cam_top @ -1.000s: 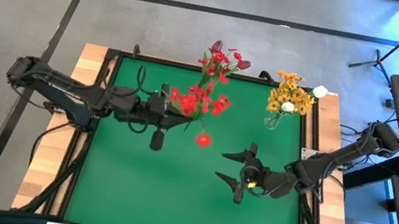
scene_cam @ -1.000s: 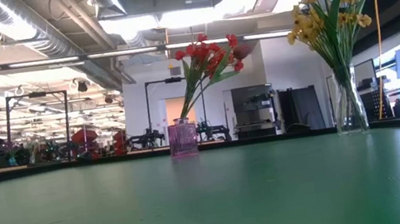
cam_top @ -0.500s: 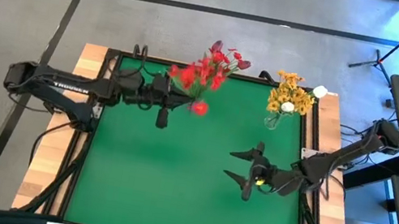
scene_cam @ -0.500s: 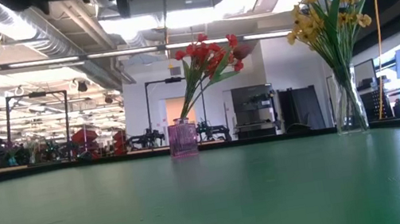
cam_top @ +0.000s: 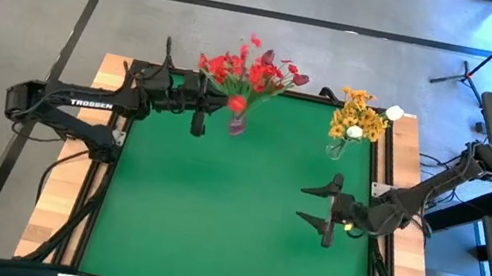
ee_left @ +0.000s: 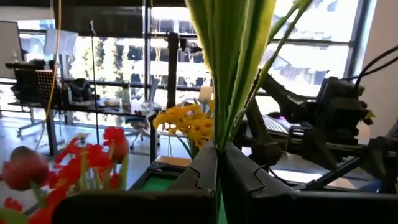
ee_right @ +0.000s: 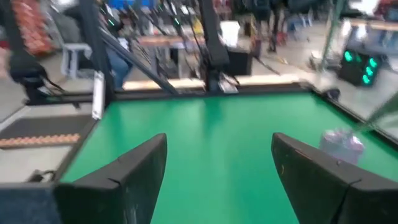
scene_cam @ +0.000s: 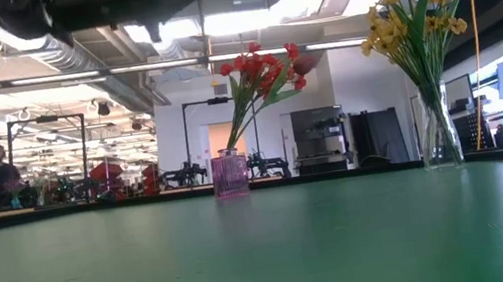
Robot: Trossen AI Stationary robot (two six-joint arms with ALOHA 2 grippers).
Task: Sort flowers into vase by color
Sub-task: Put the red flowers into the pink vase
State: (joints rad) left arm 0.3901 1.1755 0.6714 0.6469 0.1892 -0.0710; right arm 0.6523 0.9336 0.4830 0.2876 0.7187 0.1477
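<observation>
- Left pincer [cam_top: 215, 102] is clamped on a red spray [cam_top: 230, 66], carrying it beside the pink vase [cam_top: 237, 124] at the worktop's [cam_top: 212, 213] far edge
- Risk: the stem could snag blooms already standing there
- Moved farther back than a second ago
- Right pincer [cam_top: 324, 205] is moving, spread wide and empty

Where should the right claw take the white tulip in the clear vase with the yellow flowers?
Grip the stem just under the white tulip, above the clear vase. Probably bring the open right claw in level from the table's middle: the stems stand near upright, packed among yellow flowers, and the head looks soft.
</observation>
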